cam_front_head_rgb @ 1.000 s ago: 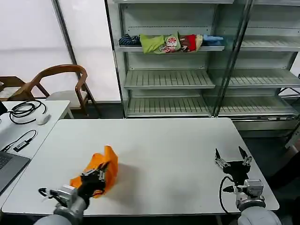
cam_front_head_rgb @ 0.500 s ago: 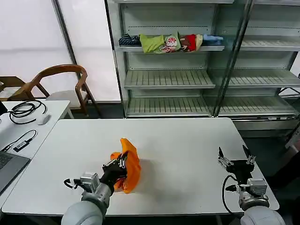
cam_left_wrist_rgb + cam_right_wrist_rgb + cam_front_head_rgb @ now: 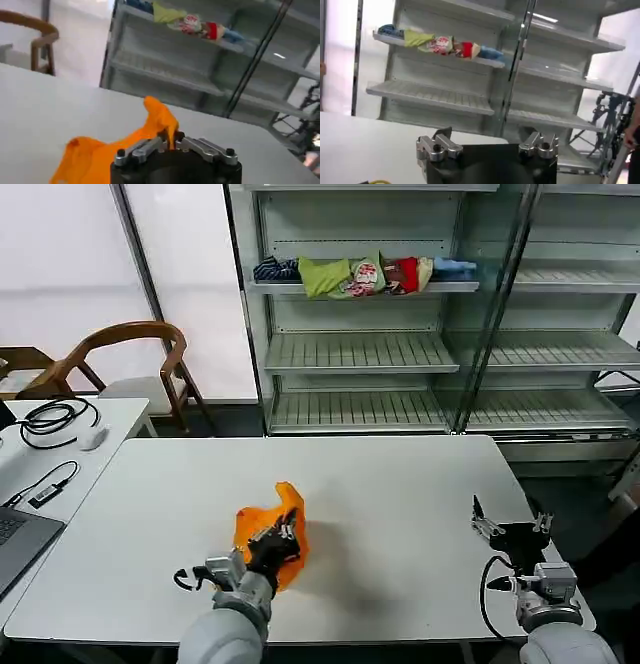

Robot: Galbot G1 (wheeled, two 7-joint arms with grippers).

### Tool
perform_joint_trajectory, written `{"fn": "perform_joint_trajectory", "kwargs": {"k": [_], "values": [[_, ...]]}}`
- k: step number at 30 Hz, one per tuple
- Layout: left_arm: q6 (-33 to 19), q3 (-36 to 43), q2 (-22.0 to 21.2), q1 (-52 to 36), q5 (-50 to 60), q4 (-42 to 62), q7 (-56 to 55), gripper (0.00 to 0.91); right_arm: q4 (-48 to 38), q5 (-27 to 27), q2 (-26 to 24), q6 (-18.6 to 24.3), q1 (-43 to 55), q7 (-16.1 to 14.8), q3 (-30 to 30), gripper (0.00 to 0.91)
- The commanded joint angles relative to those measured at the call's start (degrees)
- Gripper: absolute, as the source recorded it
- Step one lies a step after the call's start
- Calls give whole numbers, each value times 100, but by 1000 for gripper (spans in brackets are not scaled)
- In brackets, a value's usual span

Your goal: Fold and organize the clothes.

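You face a white desk (image 3: 380, 484) with a metal shelf rack (image 3: 400, 354) behind it. One upper shelf holds a pile of garments (image 3: 365, 276), green, red, blue and dark, lying side by side along the board; the shelves below it are bare slats. To your left a second desk (image 3: 60, 439) carries a coiled cable (image 3: 55, 419) and a laptop (image 3: 15, 539) corner, with a wooden chair (image 3: 130, 364) behind it.

Your left arm reaches forward low over the near part of the desk, left of centre. The left gripper (image 3: 275, 546) is pressed together on a fold of the T-shirt (image 3: 262, 524), which is bunched into an orange heap, its lower part resting on the desk and a peak of cloth standing up above the fingers (image 3: 150, 147).

Your right arm sits near the desk's right front corner, well apart from the T-shirt. The right gripper (image 3: 512, 524) points forward with its fingers (image 3: 436, 147) spread wide, holding nothing.
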Motion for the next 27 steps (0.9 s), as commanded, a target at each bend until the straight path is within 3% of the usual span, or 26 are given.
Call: {"fn": "perform_joint_trajectory", "kwargs": {"k": [1,8,10,15,20,27], "values": [[-477,1152,-751,70,-1,339,443,907,67,46,-63,-10,-48,-6,155,907],[-888,1283,-1322,-183,60,889,815,907,153,40,-76,-16,-91,1,132,907],[-898,1169,-1261,-241,153,829,1003,907,193,38,-77,-27,-79,4,100,907],[-1136,48,-472,-361,1278,676,1862,907,219,11,-25,-9,-53,-39,-8,907],[-1928,-1424,313,-193,2531,693,3138,907,132,-103,83,170,28,-167,-160,907],[-2418,-3191,818,648,2942,759,4219,907,-167,-444,242,475,226,-282,-363,907]]}}
